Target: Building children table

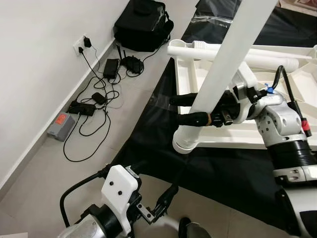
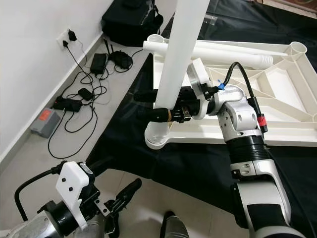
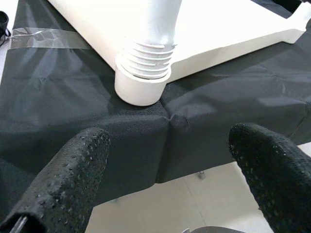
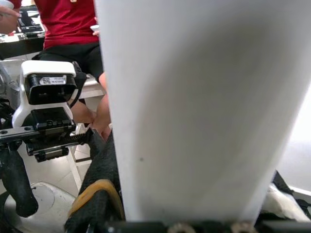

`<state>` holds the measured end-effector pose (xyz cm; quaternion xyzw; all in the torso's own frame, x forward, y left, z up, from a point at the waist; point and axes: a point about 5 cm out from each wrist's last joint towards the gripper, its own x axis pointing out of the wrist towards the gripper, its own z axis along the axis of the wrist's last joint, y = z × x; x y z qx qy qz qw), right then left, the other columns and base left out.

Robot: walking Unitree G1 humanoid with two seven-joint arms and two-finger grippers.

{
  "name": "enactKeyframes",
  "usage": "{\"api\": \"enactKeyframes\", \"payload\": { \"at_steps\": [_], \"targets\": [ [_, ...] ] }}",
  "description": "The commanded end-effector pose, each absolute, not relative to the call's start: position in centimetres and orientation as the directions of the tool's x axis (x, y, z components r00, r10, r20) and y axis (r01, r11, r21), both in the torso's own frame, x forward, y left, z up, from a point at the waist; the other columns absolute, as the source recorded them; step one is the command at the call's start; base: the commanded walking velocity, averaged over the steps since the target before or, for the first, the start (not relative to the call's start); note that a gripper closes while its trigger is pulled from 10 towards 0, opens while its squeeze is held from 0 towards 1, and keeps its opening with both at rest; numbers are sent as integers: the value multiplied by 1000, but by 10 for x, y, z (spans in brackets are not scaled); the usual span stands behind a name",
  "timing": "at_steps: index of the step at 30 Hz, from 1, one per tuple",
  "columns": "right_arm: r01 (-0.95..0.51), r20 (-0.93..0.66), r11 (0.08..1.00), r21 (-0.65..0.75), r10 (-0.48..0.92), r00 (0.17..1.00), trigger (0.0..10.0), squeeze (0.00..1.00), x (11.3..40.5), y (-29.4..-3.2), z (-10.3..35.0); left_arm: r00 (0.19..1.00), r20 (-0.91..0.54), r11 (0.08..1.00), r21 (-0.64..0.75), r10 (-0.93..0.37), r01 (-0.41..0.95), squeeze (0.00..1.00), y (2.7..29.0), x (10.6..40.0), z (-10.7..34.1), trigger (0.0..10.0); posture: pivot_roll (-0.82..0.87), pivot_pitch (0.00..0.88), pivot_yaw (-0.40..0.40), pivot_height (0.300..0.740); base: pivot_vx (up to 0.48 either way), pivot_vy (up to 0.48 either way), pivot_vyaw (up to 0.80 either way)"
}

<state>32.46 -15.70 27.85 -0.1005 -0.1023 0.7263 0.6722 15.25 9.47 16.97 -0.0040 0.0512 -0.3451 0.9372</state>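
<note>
Along the white wall at the far left, a wall socket (image 1: 81, 44) with plugged chargers is seen, and below it a tangle of black cables (image 1: 94, 114) with a grey box (image 1: 62, 125) bearing an orange label is spread on the tiled floor. A black bag (image 1: 143, 22) is set against the wall farther back. Low in the foreground, the left gripper (image 1: 166, 198) is held over the floor at the edge of the black cloth (image 1: 148, 134), its two black fingers (image 3: 73, 170) spread apart and nothing between them. On the cloth, the white table top (image 2: 277, 99) is laid upside down, with two loose white legs (image 2: 223, 52) resting across its far side. At the near corner socket (image 1: 185, 141), a third white table leg (image 1: 233, 44) is stood upright, its threaded end seated in the socket. This leg is clasped low down by the right gripper (image 1: 190, 109), one finger on each side of it.
</note>
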Motion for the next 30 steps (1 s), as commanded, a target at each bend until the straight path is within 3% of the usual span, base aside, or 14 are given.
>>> {"api": "enactKeyframes", "payload": {
  "at_steps": [1,30],
  "targets": [
    [-955,-31,-36,-293,999,-28,10000,0,327,-162,275,753,-111,759,-34,-649,650,0,95,149,168,10000,245,316,-40,740,0,0,0],
    [-940,-104,74,-333,988,114,10000,0,317,-151,258,753,-98,758,-27,-651,652,0,94,155,169,10000,225,318,-43,740,0,0,0]
  ]
}}
